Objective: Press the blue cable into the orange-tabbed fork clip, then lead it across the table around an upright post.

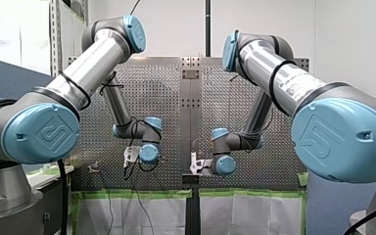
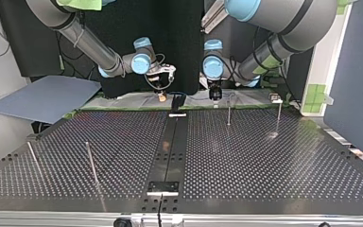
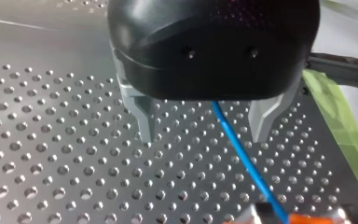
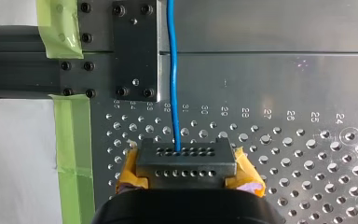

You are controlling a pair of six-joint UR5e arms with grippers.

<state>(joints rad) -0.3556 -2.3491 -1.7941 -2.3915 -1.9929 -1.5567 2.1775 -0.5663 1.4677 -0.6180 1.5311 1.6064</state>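
The blue cable (image 3: 242, 158) runs on the perforated table between the metal fingers (image 3: 144, 122) of my left gripper (image 3: 204, 128), which stands open above it without touching. Ahead of that gripper the cable reaches the orange-tabbed fork clip (image 3: 310, 218), only partly in view. In the right wrist view the blue cable (image 4: 171, 70) comes straight in and ends at a dark block with holes between the yellow pads (image 4: 248, 171) of my right gripper (image 4: 186, 158). In the top view my right gripper (image 2: 161, 97) and my left gripper (image 2: 214, 96) hang near the table's far edge, either side of the middle.
Thin upright posts stand on the table: two at the top view's right (image 2: 228, 113) (image 2: 279, 116), two at its left front (image 2: 92, 163) (image 2: 34, 158). A black bracket (image 2: 177, 101) sits on the centre rail. Green tape (image 4: 72, 140) lines the table's edge.
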